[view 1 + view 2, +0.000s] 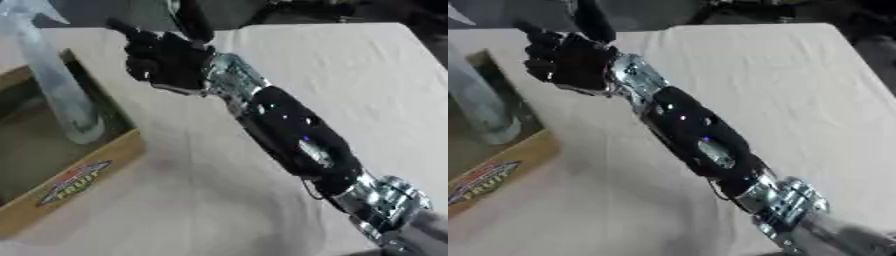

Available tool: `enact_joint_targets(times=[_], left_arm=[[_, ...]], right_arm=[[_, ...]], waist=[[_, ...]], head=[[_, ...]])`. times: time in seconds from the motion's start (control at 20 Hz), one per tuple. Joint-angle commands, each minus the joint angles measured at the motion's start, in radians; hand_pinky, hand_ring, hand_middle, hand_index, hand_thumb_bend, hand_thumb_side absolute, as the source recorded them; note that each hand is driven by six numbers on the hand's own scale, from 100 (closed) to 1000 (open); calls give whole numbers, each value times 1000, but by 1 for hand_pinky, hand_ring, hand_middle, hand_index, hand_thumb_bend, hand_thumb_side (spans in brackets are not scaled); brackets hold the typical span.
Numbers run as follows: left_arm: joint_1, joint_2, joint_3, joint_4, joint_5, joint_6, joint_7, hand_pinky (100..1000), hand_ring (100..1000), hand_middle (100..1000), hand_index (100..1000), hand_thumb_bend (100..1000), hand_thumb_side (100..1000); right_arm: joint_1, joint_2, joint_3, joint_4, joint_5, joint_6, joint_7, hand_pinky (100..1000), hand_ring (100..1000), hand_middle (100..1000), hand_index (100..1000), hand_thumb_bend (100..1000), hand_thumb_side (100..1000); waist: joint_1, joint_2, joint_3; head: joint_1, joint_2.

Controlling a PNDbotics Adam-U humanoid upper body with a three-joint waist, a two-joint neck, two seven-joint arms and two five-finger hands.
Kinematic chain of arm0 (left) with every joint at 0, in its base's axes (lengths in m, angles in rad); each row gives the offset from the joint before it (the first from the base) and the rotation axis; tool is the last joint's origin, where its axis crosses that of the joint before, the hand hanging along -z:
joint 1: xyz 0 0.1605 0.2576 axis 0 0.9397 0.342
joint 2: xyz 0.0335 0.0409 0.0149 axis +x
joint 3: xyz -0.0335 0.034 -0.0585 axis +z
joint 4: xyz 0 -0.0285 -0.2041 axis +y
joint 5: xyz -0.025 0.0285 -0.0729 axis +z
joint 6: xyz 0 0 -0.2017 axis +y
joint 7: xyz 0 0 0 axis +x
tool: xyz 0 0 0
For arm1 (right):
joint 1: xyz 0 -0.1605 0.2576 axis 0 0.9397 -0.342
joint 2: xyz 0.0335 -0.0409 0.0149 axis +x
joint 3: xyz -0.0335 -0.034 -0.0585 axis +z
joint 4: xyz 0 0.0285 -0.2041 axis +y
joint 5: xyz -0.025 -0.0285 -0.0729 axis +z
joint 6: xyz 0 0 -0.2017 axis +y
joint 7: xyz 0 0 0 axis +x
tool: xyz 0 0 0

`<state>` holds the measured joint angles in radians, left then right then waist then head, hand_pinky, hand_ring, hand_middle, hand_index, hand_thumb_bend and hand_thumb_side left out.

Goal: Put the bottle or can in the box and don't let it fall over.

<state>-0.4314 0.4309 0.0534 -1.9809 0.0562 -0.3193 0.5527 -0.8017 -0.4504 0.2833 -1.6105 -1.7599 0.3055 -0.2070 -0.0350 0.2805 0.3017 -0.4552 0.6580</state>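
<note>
Bottle (61, 90) upright in box (83, 182).

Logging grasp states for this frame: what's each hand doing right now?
Right hand: nearly closed, holding nothing, beside the box; the clear bottle stands in it.
Left hand: not in view.

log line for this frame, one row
bottle: upright in box | right hand: beside box, apart from bottle, holding nothing | left hand: out of view
</note>
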Motion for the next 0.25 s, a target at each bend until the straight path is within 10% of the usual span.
enact_joint_targets(times=[0.05,0.25], left_arm=[[-3,31,11,-19,-7,1,3,759,761,749,877,579,699],[9,33,15,-19,-9,4,8,759,761,751,877,579,699]], right_arm=[[7,-58,-34,-93,-2,-26,10,100,158,176,966,149,576],[53,-113,-79,-178,-21,-77,12,100,159,175,967,145,564]], waist=[[8,-28,-7],[11,-39,-28]], head=[[8,0],[25,0]])
